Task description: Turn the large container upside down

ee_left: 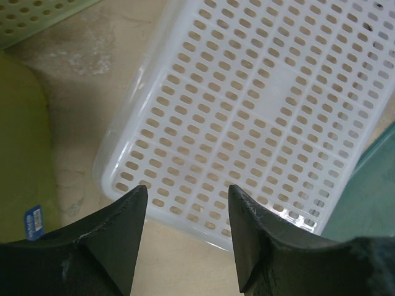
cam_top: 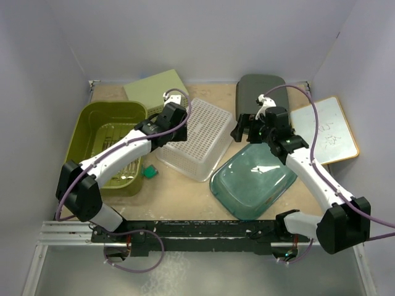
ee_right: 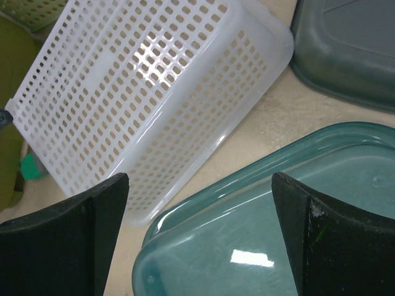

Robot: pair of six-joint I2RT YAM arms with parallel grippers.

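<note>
A white perforated basket lies bottom up at the table's middle, and it also shows in the left wrist view and the right wrist view. A teal see-through container lies bottom up to its right, its left corner close to the basket. A large olive tub stands mouth up at the left. My left gripper is open and empty above the basket's left near edge. My right gripper is wide open and empty above the teal container's far left edge.
A dark grey lid and a light green perforated bin lie at the back wall. A whiteboard lies at the right. A small green object sits between the tub and the basket. Walls close in on three sides.
</note>
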